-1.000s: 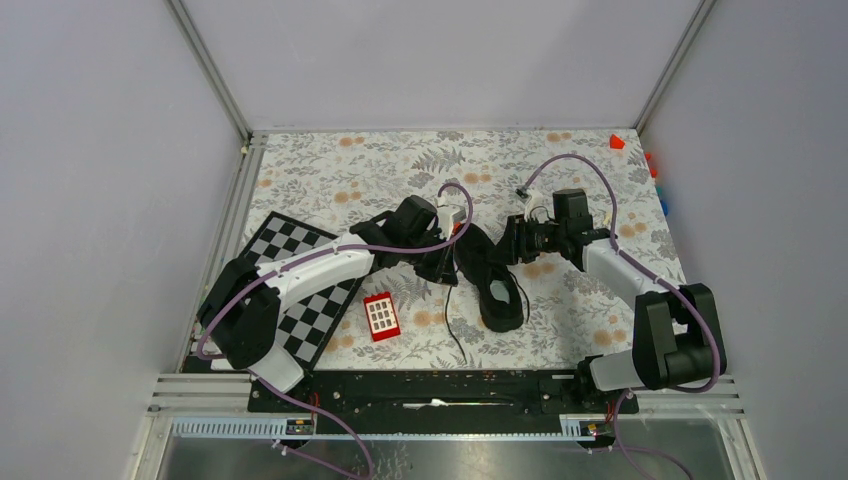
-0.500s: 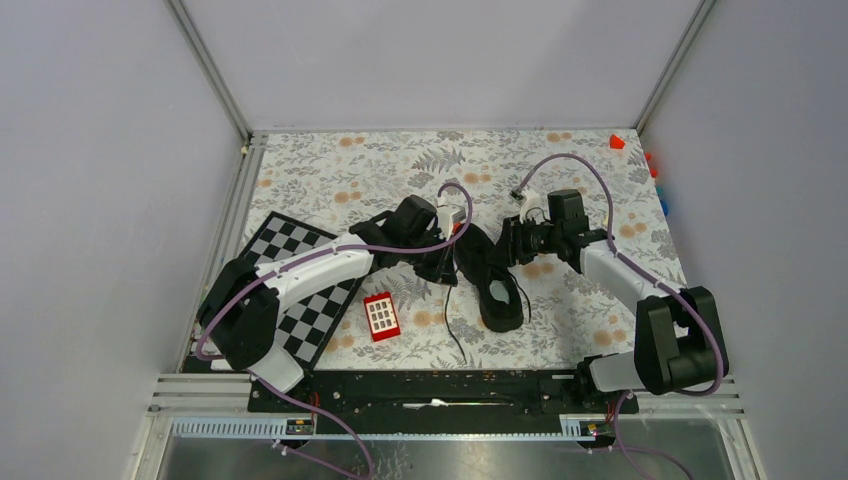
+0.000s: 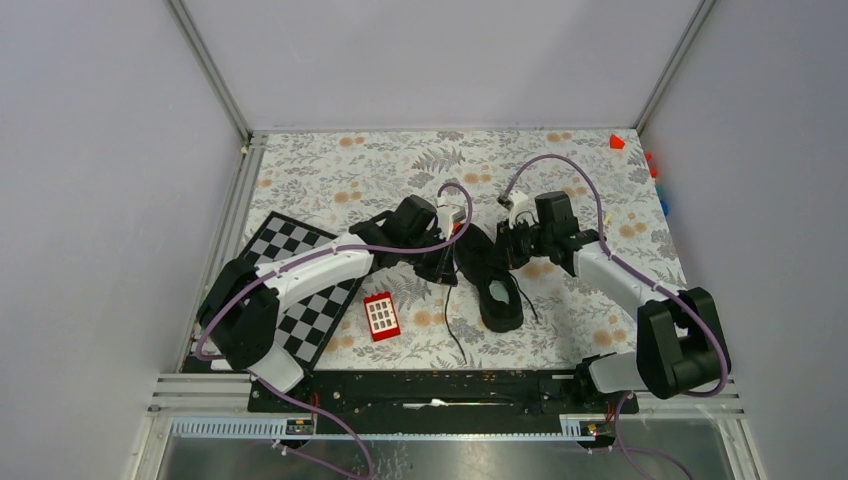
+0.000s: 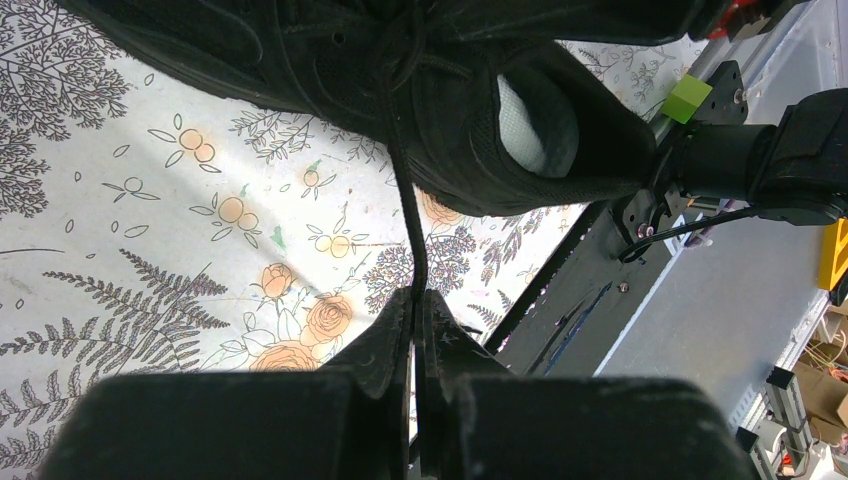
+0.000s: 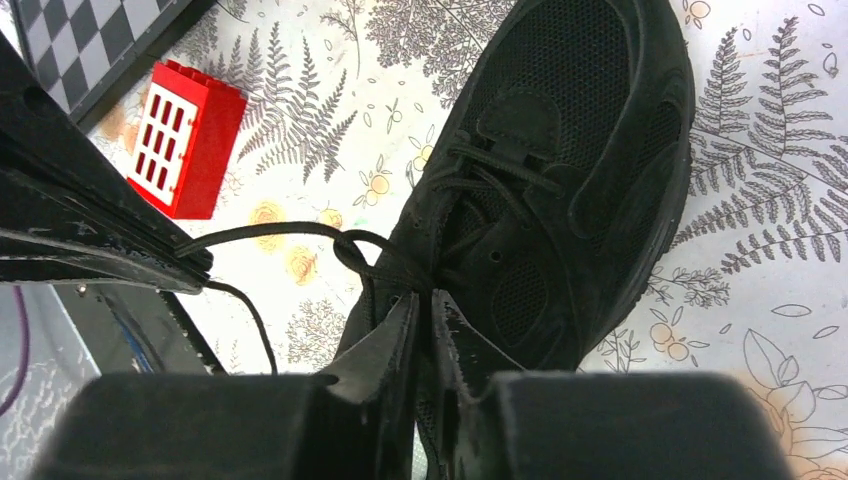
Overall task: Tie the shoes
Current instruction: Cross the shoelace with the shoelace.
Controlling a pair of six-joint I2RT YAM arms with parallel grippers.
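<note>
The black sneaker [image 3: 490, 275] lies in the middle of the floral mat, toe towards the far side. My left gripper [image 3: 447, 268] is at its left side, shut on a thin black lace [image 4: 405, 215] that runs taut from the shoe [image 4: 450, 100] into the jaws [image 4: 415, 297]. My right gripper [image 3: 510, 248] is at the shoe's right side above the laced part. In the right wrist view it [image 5: 425, 302] is shut on another lace strand [image 5: 375, 262] beside the shoe [image 5: 570, 150]. The pale insole [image 4: 535, 125] shows in the heel opening.
A red block [image 3: 381, 316] lies left of the shoe, beside a checkerboard [image 3: 300, 290]. A loose lace end [image 3: 452, 335] trails towards the near edge. Small coloured blocks [image 3: 655, 170] sit by the right wall, and a red one [image 3: 616, 142] at the far right corner.
My right gripper has closed. The left arm and the shoe have stayed where they were.
</note>
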